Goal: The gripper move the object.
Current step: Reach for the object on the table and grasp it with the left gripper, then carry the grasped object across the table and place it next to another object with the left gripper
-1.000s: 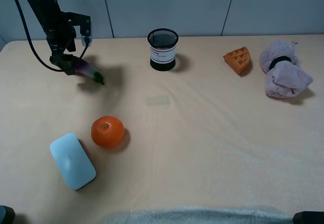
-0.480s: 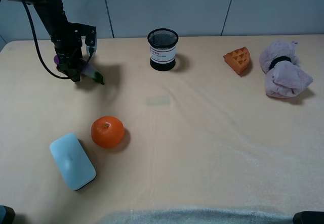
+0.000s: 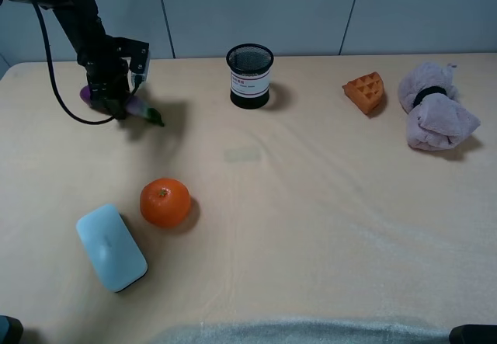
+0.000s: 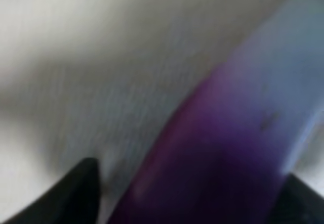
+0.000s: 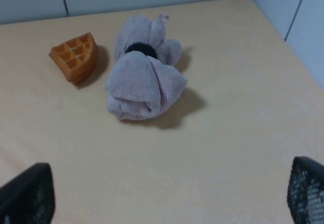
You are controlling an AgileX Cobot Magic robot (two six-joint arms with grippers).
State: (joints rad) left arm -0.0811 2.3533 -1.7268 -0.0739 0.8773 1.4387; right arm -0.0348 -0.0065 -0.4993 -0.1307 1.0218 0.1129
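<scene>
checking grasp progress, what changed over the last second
The left gripper slid along the eggplant toward its stem, from the fat end to astride the middle; a firm grip can't be confirmed. The eggplant barely shifted. Orange, pen cup, waffle and cloth stayed put.

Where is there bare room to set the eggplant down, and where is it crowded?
Widest free patch: the table middle and front right, bordered by orange, pen cup, waffle and pink cloth. Smaller gap between the eggplant in the left gripper and pen cup. Crowded front left: orange close beside the pale blue block.
</scene>
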